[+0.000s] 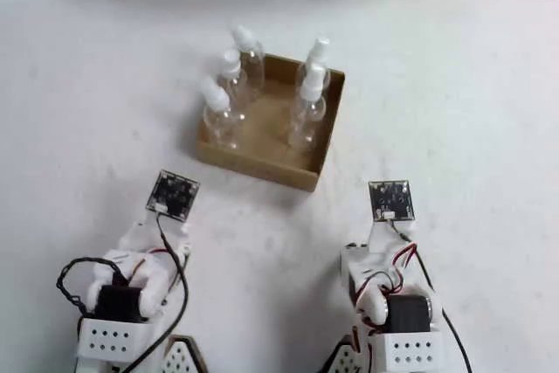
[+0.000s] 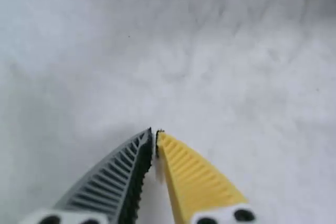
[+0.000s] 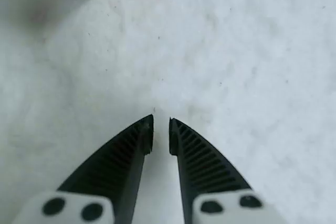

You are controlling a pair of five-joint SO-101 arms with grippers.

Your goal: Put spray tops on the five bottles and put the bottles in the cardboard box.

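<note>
- As both arms sit folded at the near edge of the white table (image 1: 454,85), the cardboard box (image 1: 301,172) stands well apart from them at the table's middle, open side up.
- All five bottles stand upright inside the box, each with a white spray top on it.
- Three bottles line the box's left wall: one at the far corner (image 1: 251,65), one just in front of it (image 1: 234,85), and one nearest the arms (image 1: 222,121).
- The other two stand along the right wall, one farther back (image 1: 316,63) and one in front of it (image 1: 306,115).
- The left arm (image 1: 131,286) rests at the lower left. Its gripper (image 2: 155,136) is closed and empty, the grey finger (image 2: 113,177) and the yellow finger (image 2: 194,177) meeting at their tips above bare table, with an edge of the box farther off.
- The right arm (image 1: 389,294) rests at the lower right. Its gripper (image 3: 161,124) is all but closed, a thin gap between the black fingers (image 3: 205,166), grasping nothing, with a corner of the box farther off.
</note>
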